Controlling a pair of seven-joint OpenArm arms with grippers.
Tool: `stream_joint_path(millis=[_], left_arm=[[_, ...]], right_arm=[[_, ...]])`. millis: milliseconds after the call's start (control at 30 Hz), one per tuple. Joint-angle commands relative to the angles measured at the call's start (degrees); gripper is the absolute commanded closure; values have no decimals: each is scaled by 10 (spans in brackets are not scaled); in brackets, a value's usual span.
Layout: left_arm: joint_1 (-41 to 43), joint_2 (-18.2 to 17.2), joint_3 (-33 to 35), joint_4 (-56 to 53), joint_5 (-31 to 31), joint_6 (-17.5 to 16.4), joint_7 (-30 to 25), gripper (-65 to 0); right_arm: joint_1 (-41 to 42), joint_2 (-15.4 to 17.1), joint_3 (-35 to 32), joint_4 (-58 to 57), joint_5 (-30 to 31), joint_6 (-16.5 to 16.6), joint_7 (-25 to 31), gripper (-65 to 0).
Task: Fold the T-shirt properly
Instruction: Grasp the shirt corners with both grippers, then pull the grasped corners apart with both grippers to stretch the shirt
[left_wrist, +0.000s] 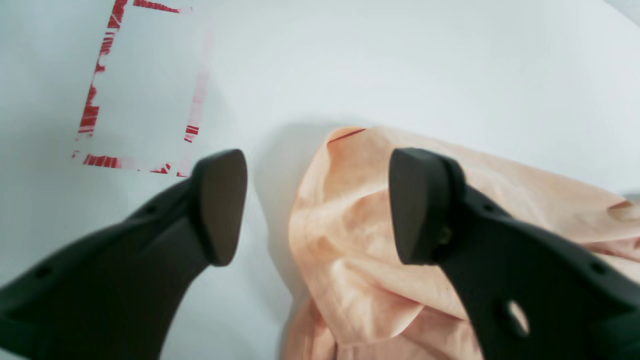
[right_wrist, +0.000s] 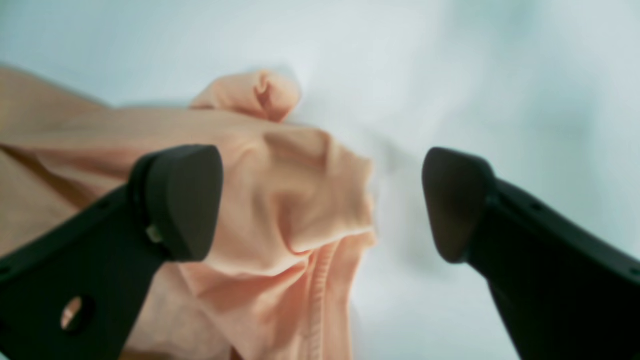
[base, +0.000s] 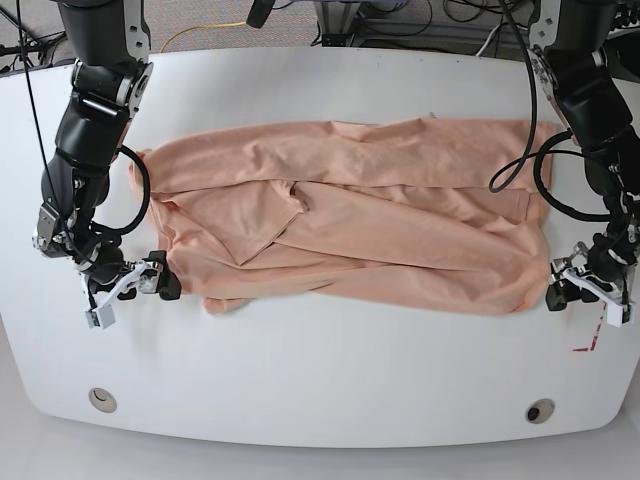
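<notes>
The T-shirt (base: 350, 215) lay lengthwise between both arms; the left gripper (left_wrist: 320, 205) and right gripper (right_wrist: 320, 200) had jaws apart, empty, at its near corners.

Lab: cables (base: 400, 20) behind white table (base: 320, 380)

1. I see a white table (base: 320, 380) with rounded corners filling most of my base view.
2. Two round holes (base: 101, 399) sit near its front edge.
3. Red tape marks (left_wrist: 95, 100) outline a rectangle on it.
4. Cables (base: 440, 20) trail across the floor behind.
</notes>
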Motion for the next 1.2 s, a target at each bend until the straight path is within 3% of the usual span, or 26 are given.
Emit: stream_joint_path(millis=[0, 133, 333, 567, 700, 933, 1167], left_arm=[[-17, -13, -3, -16, -8, 0, -22, -407], [-28, -23, -3, -76, -8, 0, -55, -408], [-29, -29, -2, -134, -8, 0, -87, -408], [-26, -29, -2, -141, -8, 0, -90, -408], [-26, -29, 0, -142, -8, 0, -101, -408], [-34, -28, 2, -163, -7, 0, -118, -408], [-69, -14, 12, -215, 50, 1, -140, -410]], right_arm=[[43, 3, 0, -18, 7, 4, 18, -604], [78, 1, -7, -82, 7, 4, 51, -604], [128, 3, -72, -200, 7, 4, 123, -604], [140, -24, -125, -214, 7, 4, 132, -533], [138, -30, -127, -216, 7, 4, 163, -523], [138, -47, -192, -216, 6, -28, 193, -523], [138, -47, -254, -216, 7, -105, 220, -518]])
